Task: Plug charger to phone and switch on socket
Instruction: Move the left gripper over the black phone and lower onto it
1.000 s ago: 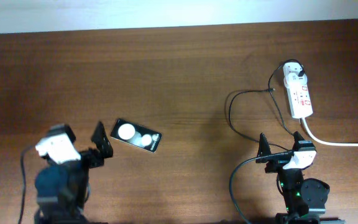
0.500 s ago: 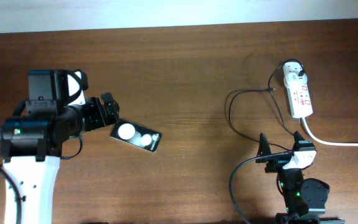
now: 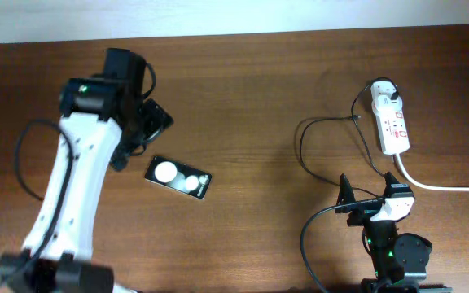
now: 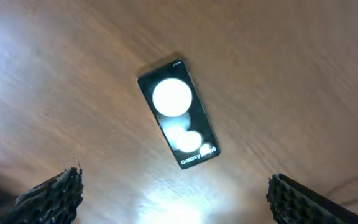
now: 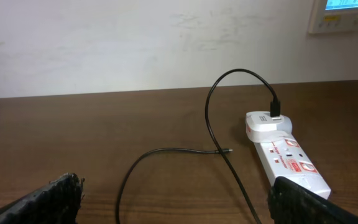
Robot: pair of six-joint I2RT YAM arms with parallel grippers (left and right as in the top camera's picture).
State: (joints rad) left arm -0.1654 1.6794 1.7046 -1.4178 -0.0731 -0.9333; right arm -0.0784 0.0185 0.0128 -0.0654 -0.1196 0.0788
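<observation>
Swung forward above the phone, left jaws hang wide apart and empty; right jaws likewise gape, holding nothing.

Brown wooden table; white wall; wall panel.

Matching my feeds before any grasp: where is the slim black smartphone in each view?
Overhead: slim black smartphone lies left of centre.
Left wrist: smartphone near centre, lettering end lower.
Right wrist: not in it.
Shared landmark: the two white glare spots on its face, seen overhead and at the left wrist.
</observation>
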